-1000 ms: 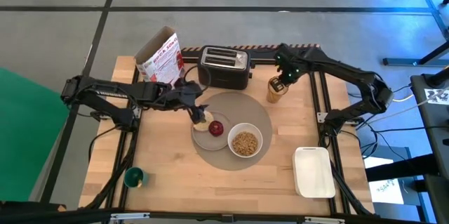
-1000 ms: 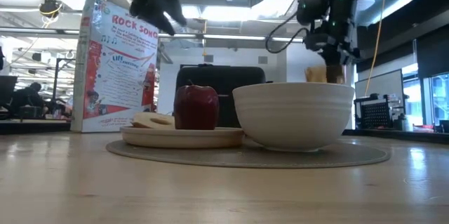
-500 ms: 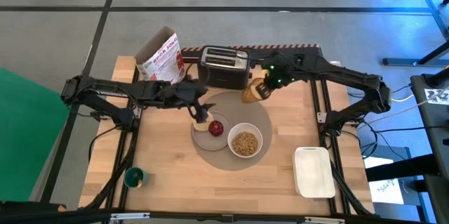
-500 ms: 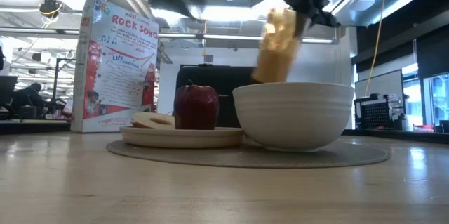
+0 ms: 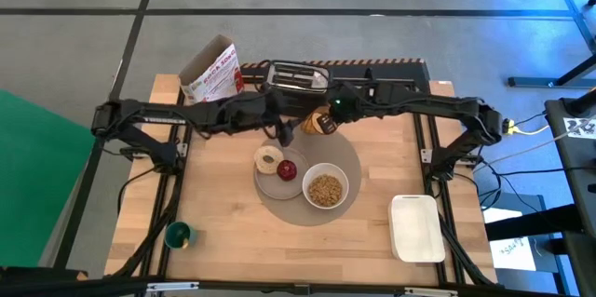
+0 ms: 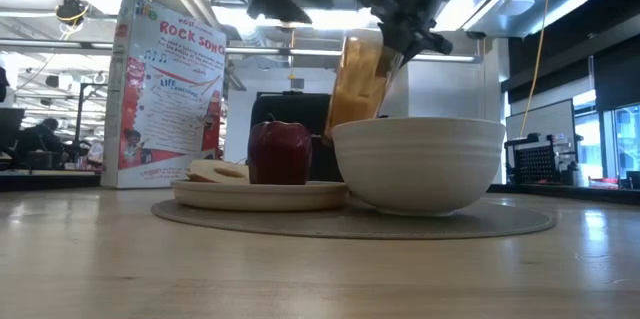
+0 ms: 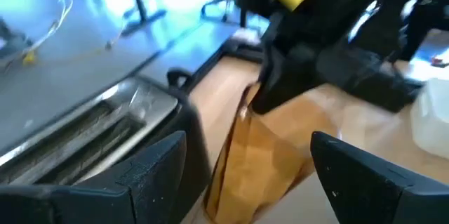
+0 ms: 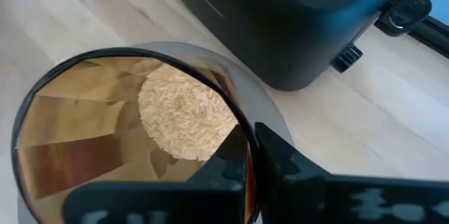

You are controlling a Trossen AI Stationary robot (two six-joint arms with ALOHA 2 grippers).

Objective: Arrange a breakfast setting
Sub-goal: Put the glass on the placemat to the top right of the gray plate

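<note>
Your right gripper (image 5: 328, 118) has carried the cup (image 5: 313, 124) from the worktop's (image 5: 214, 204) far right to the mat's (image 5: 349, 153) rear edge, jaws clamped on its rim. Left gripper (image 5: 279, 131), jaws wide, probably awaits a handover.

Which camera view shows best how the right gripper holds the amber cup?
The right wrist view: the right gripper pinches the rim of the amber cup. The low view shows the cup tilted behind the white bowl. The high view shows it small; the left wrist view, only part.
</note>
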